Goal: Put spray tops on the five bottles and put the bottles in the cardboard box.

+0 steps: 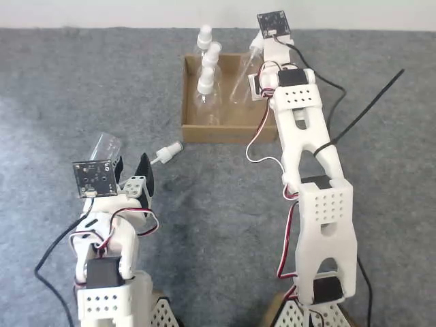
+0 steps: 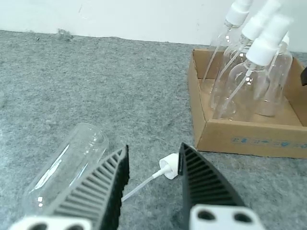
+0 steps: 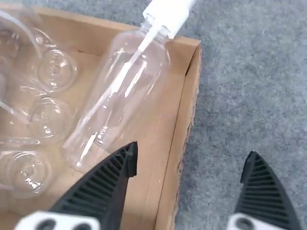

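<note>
In the high view, the cardboard box (image 1: 228,131) sits at the far centre of the grey mat (image 1: 61,88). Three capped bottles (image 1: 208,85) stand along its left side, and a fourth bottle (image 1: 244,75) leans at its right, beside the right arm (image 1: 303,129). At the near left, the left gripper (image 1: 131,167) spreads its fingers moderately. The uncapped bottle (image 1: 105,146) lies just left of it, and the loose spray top (image 1: 167,151) lies just right of it.

The left wrist view shows the spray top lying on the mat between the parted jaws, touching neither. The uncapped bottle lies on its side just outside one finger.

In the right wrist view, the right gripper (image 3: 192,153) is wide open above the box's right wall and holds nothing. The fourth bottle leans in the corner.
</note>
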`<action>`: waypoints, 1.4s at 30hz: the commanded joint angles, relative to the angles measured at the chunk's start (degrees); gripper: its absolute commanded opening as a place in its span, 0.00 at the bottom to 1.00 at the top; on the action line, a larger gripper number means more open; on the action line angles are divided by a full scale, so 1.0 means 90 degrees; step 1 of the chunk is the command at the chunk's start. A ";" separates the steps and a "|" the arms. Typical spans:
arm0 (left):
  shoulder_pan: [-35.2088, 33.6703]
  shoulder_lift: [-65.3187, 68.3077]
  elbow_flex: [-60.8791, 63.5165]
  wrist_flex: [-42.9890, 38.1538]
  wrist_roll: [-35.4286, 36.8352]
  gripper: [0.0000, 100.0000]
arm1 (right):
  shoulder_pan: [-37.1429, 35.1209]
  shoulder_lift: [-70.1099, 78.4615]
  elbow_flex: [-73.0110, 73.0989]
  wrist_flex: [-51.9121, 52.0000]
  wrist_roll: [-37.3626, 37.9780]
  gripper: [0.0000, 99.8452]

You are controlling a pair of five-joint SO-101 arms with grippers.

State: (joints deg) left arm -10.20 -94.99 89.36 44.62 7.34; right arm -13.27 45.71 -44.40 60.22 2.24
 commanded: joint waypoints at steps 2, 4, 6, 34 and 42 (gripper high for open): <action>-0.0029 -0.0078 -0.0308 -0.0020 -0.0039 0.16 | -0.0093 -0.0630 -0.0107 0.0054 -0.0186 0.31; -0.0029 -0.0078 -0.0308 -0.0020 -0.0039 0.16 | -0.0093 -0.0650 -0.0117 0.0054 -0.0488 0.31; -0.0029 -0.0078 -0.0308 -0.0020 -0.0039 0.16 | -0.0093 -0.0659 -0.0127 0.0054 -0.0615 0.31; -0.0029 -0.0078 -0.0308 0.0010 -0.0352 0.16 | -0.0728 -0.0034 -0.0127 -0.0728 -0.0674 0.15; -0.0029 -0.0078 -0.0308 0.0010 -0.0352 0.16 | -0.0737 -0.0034 -0.0127 -0.0698 -0.0674 0.15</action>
State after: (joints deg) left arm -10.20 -94.99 89.36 44.62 4.70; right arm -19.43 47.56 -44.22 55.21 -3.03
